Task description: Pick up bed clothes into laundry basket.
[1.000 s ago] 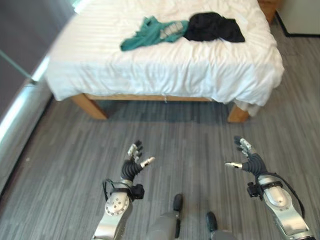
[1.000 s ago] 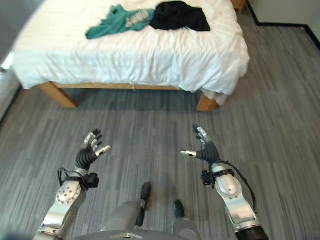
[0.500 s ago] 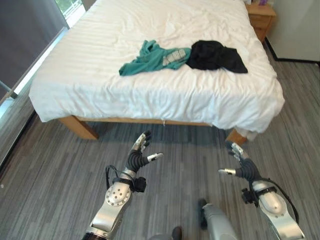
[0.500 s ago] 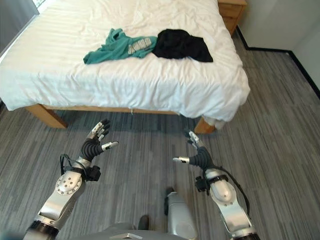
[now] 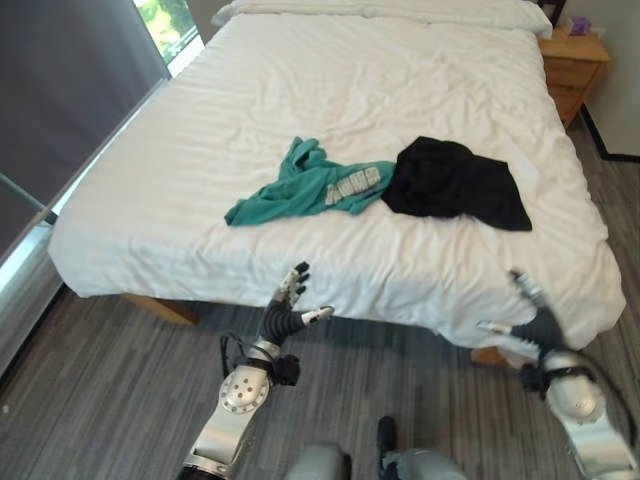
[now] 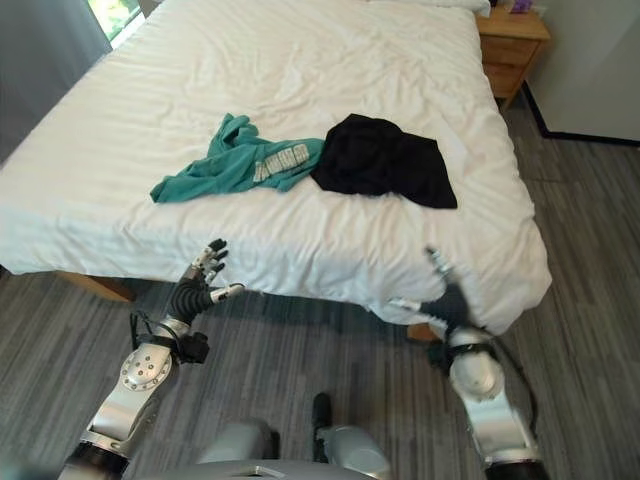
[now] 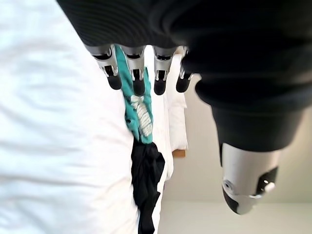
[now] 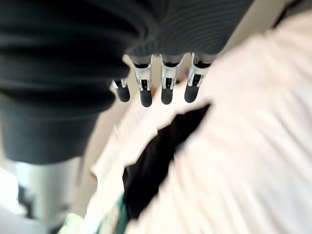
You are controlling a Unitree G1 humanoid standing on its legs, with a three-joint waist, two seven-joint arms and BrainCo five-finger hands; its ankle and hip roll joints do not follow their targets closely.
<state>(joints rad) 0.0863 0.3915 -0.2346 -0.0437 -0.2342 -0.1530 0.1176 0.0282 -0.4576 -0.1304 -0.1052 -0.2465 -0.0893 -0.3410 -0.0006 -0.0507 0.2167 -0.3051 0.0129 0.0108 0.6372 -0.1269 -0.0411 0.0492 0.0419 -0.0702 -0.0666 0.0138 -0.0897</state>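
Observation:
A teal garment point(image 5: 310, 188) lies crumpled on the white bed point(image 5: 200, 130), near its front half. A black garment point(image 5: 455, 182) lies just to its right, touching it. My left hand point(image 5: 287, 309) hovers open in front of the bed's near edge, below the teal garment point(image 7: 139, 107). My right hand point(image 5: 532, 322) is open at the bed's front right corner, below the black garment point(image 8: 156, 161). Neither hand touches any cloth.
A wooden nightstand point(image 5: 575, 60) stands at the bed's far right. A dark curtain point(image 5: 60, 90) and a window line the left side. Grey plank floor point(image 5: 90, 400) runs in front of the bed, whose wooden leg point(image 5: 160, 308) shows at the left.
The camera has moved closer to the bed and looks higher up it. Both hands have risen and now sit at the bed's front edge, still open.

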